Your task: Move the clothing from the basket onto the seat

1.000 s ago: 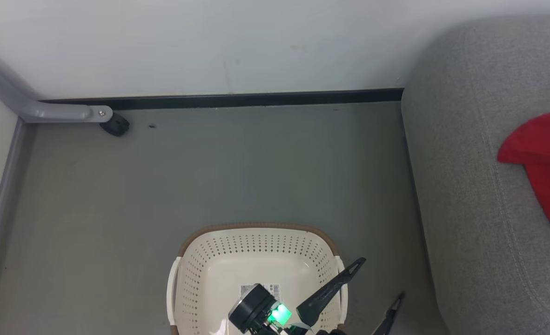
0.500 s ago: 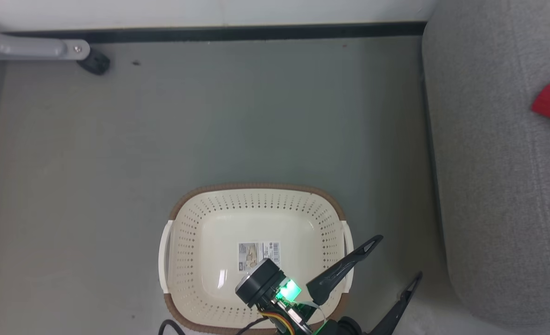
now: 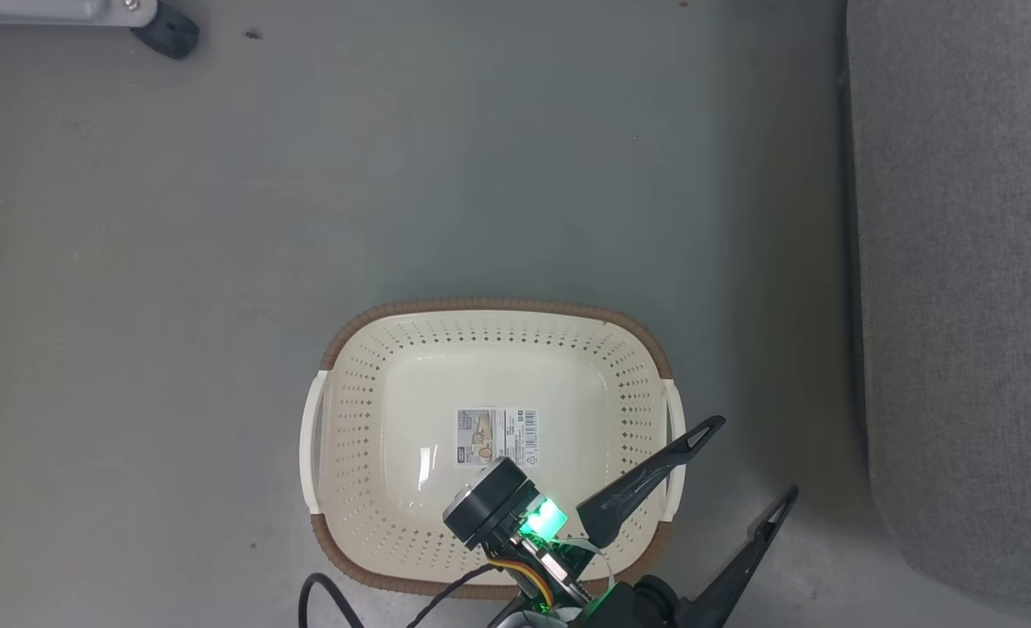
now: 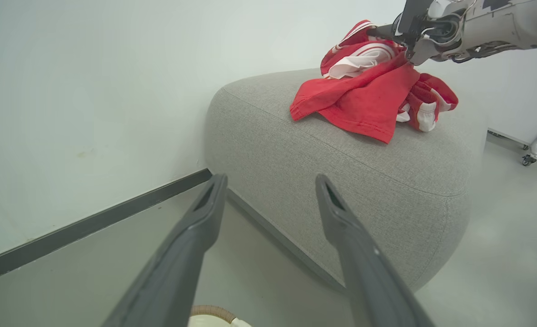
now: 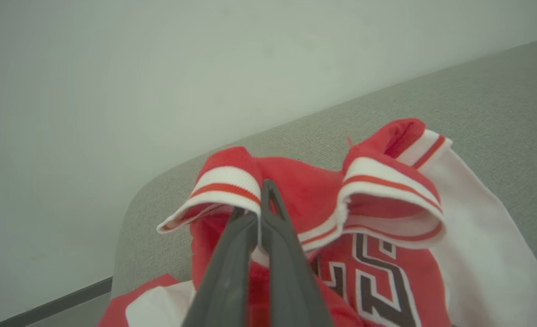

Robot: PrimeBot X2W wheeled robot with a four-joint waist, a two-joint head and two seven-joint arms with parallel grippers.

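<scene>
As the basket (image 3: 489, 307) holds nothing but a label (image 3: 496, 437) on its bottom, the carrying looks almost finished. The clothing (image 4: 364, 95) lies in a red heap on top of the seat (image 4: 341, 190), with one flap near the seat's edge but not over it. The right pincer (image 5: 256, 200) is pressed together on a white striped cuff, so I judge that only the letting go and the pulling back are left. The left pincer (image 3: 753, 460) is spread and holds nothing, at 4 o'clock of the basket, by its rim. The seat stands at 3 o'clock of the basket with a strip of floor (image 3: 481, 174) between. Toward 12 and 9 o'clock the floor gives wide room.
</scene>
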